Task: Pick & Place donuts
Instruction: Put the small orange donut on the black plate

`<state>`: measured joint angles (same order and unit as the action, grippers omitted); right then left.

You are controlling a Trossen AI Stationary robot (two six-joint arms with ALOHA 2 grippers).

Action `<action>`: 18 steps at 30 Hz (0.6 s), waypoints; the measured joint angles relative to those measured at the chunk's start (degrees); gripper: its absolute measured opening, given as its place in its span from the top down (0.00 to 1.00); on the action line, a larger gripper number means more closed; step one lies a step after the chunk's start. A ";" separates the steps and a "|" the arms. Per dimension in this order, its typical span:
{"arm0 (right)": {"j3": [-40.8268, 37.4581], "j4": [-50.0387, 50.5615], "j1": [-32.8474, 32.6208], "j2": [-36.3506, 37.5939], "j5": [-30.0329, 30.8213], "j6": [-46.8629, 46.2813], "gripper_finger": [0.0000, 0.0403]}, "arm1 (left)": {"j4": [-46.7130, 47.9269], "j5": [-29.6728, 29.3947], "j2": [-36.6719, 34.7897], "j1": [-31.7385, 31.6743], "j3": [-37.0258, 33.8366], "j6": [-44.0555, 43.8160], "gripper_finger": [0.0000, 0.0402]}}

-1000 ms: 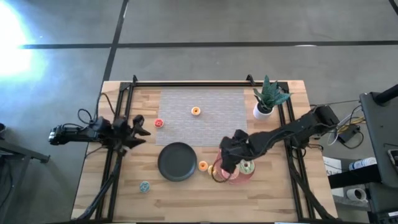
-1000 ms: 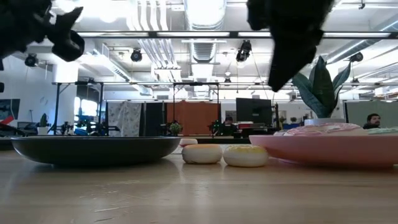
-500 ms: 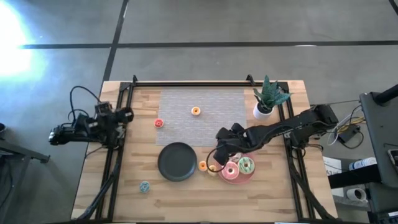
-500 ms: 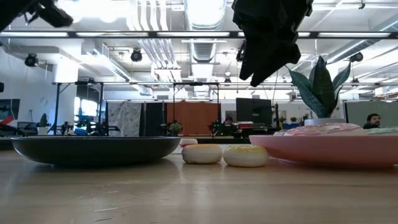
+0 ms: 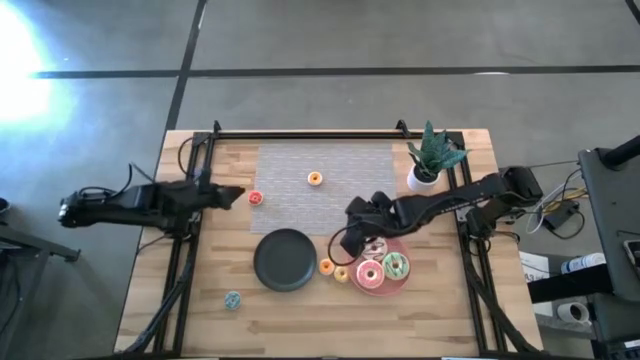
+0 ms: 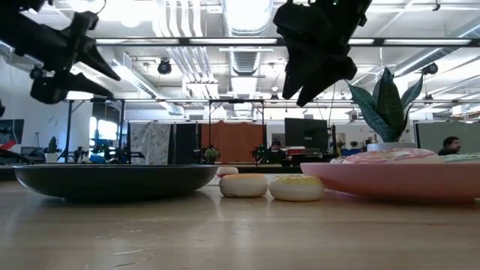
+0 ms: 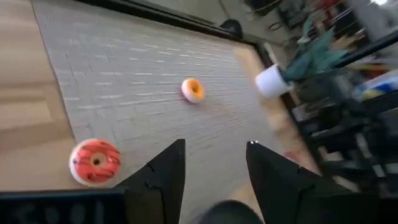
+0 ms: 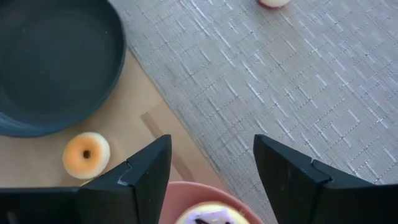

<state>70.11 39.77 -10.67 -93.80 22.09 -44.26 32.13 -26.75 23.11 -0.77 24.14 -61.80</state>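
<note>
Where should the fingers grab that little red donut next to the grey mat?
Probably across its outer edge, coming straight down from above. The red donut lies flat at the edge of the grey mat with nothing touching it, so the left gripper, open and nearest, could put one finger on each side of the ring.

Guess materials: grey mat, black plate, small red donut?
Grey rectangular mat: probably woven vinyl or fabric, with a fine crosshatch weave showing, matte.
Round black plate: likely plastic or glazed ceramic, smooth with a soft sheen; can't tell which.
Small red ring donut: seemingly moulded plastic or rubber, with glossy red frosting and dark drizzled stripes.
</note>
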 joint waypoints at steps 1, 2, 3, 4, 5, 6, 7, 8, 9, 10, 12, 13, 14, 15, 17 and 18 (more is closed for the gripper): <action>0.00 -0.18 0.25 0.00 0.02 0.40 0.45 | -0.47 0.11 1.98 -0.59 0.75 1.08 0.64; 0.00 -0.38 0.48 0.00 0.01 0.78 0.45 | -1.10 0.20 4.27 -1.31 1.49 2.51 0.64; 0.00 -0.57 0.71 0.00 0.01 0.99 0.45 | -1.31 0.27 6.75 -2.25 2.24 3.87 0.64; 0.00 -0.67 0.95 0.00 0.02 1.01 0.45 | -1.39 0.33 9.45 -3.54 2.90 5.30 0.64; -0.02 -0.91 1.20 0.00 0.01 1.11 0.45 | -1.01 0.73 12.14 -5.15 3.40 7.09 0.64; -0.02 -1.34 1.41 0.00 0.02 1.24 0.45 | -0.34 1.91 14.81 -7.23 3.88 9.33 0.64; -0.02 -1.63 1.61 0.00 0.02 1.34 0.45 | 0.05 4.16 17.42 -9.97 4.34 11.55 0.64; -0.02 -1.71 1.83 0.00 0.02 1.36 0.45 | 0.07 7.62 19.90 -13.09 4.71 13.62 0.64; -0.02 -1.70 1.95 0.00 0.02 1.35 0.45 | -0.10 12.32 21.95 -16.72 4.89 15.51 0.64; -0.02 -1.70 2.04 0.00 0.02 1.34 0.45 | -0.39 17.95 24.04 -20.55 4.87 17.55 0.64; -0.02 -1.71 2.12 0.00 0.02 1.36 0.45 | -0.83 28.93 27.83 -28.10 4.42 21.76 0.64; -0.02 -1.70 2.12 0.00 0.02 1.36 0.45 | -1.66 32.91 29.19 -31.80 4.48 23.79 0.64; -0.02 -1.80 2.12 0.00 0.02 1.38 0.45 | -2.14 34.93 30.30 -35.13 4.81 25.71 0.64; -0.04 -1.85 2.12 0.00 0.02 1.38 0.45 | -2.15 35.71 31.27 -38.10 4.88 27.62 0.64; -0.04 -2.02 2.12 0.00 0.25 1.34 0.45 | -1.28 37.00 33.14 -42.33 4.91 29.64 0.64; -0.04 -2.21 2.12 0.00 0.39 1.34 0.45 | -1.38 38.11 33.96 -44.03 5.16 30.64 0.64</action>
<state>70.06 37.55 -8.56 -93.80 22.48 -42.92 30.75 11.36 57.07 -44.80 29.29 -31.16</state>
